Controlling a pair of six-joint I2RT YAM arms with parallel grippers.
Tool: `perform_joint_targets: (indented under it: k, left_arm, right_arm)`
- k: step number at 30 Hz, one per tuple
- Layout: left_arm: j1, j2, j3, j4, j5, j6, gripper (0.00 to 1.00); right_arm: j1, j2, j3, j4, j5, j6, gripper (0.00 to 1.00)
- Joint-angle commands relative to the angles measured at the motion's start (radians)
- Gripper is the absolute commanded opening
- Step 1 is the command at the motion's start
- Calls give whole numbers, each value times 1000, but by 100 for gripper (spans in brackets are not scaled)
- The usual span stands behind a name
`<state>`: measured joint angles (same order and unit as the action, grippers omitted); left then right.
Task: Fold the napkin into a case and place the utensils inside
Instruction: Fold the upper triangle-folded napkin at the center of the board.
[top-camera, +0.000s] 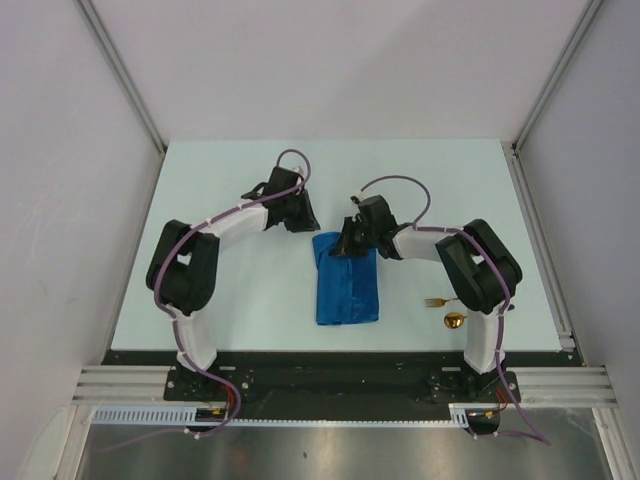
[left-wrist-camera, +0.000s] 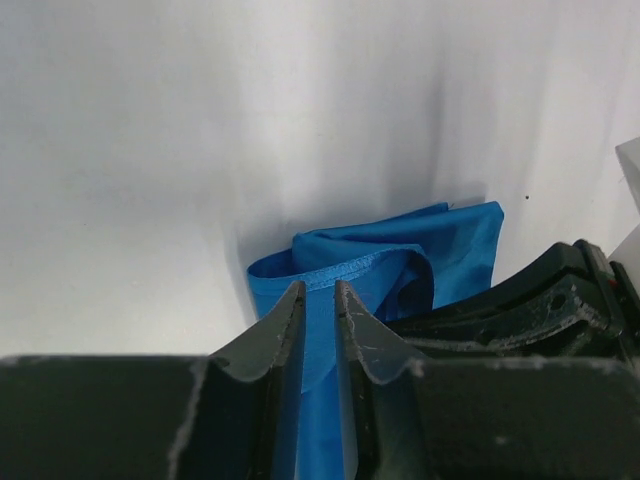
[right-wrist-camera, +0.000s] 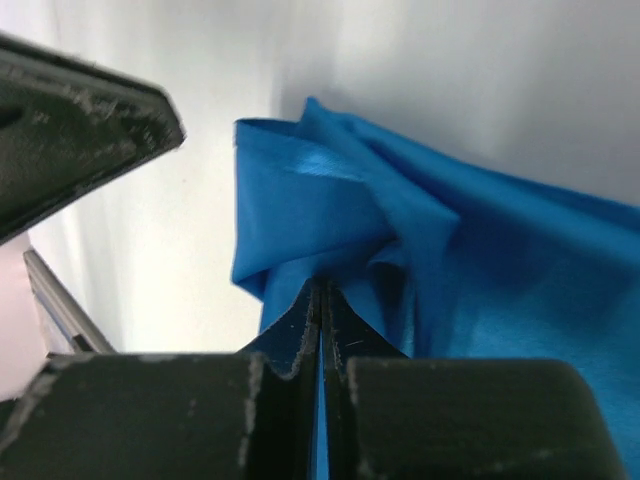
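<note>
The blue napkin (top-camera: 347, 288) lies mid-table as a narrow oblong, its far end bunched and raised. My left gripper (top-camera: 313, 229) is at that end's left corner. In the left wrist view its jaws (left-wrist-camera: 318, 288) stand a little apart with nothing between them. My right gripper (top-camera: 343, 248) is at the same end from the right, and its jaws (right-wrist-camera: 320, 284) are pressed tight on a pinch of napkin (right-wrist-camera: 500, 290). The utensils lie to the right, near the right arm's base: a gold fork (top-camera: 436, 300) and a gold spoon (top-camera: 455, 320).
The right gripper's black body (left-wrist-camera: 540, 310) sits close beside my left fingers, and the left gripper's body (right-wrist-camera: 70, 120) shows at the upper left of the right wrist view. A metal rail (top-camera: 540, 240) runs along the table's right edge.
</note>
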<state>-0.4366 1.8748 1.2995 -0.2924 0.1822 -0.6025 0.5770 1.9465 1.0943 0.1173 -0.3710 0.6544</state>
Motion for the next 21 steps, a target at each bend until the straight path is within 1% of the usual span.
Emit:
perform_joint_targets:
  k: [1,13,16,21]
  left_arm:
    - [-5,1,67,29,48,-26,22]
    - [-16,57,89,38,111,7,24]
    - [-33,49,83,33,94,15,24]
    - [-73,-9,41,52,42,26,24]
  right_arm:
    - [-28,8,21,1,70,-4,0]
    - [-75,25,-1,12,63,-59,0]
    - [-95,26,-7,19,50,-73,0]
    - [-134,49,-10,31,-17,-79,0]
